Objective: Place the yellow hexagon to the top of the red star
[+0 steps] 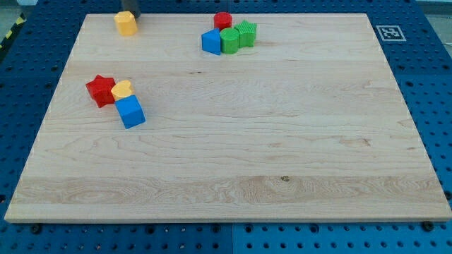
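The yellow hexagon (126,23) lies near the board's top edge at the view's upper left. The red star (100,90) lies lower down at the view's left, well below the hexagon. A yellow heart (121,89) touches the star's right side, and a blue cube (131,111) sits just below the heart. My tip (129,14) shows at the view's top edge, right behind the yellow hexagon's top side and seemingly touching it. Only the rod's short lower end is visible.
A cluster sits at the view's top middle: a red cylinder (223,20), a blue triangular block (211,42), a green cylinder (229,40) and a green star (246,33). A black-and-white marker tag (388,32) is at the board's top right corner.
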Available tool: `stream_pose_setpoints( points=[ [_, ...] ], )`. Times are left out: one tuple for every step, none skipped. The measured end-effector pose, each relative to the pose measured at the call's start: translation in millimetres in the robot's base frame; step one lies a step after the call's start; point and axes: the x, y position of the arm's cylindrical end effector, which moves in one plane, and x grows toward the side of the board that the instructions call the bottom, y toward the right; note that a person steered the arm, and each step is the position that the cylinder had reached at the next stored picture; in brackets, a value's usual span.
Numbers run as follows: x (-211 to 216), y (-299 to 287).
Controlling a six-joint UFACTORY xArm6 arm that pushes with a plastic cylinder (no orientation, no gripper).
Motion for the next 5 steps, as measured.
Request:
stream_pose_setpoints(
  points=[
    [6,0],
    [11,-18],
    [11,-23],
    [11,-22],
    [12,-22]
  ],
)
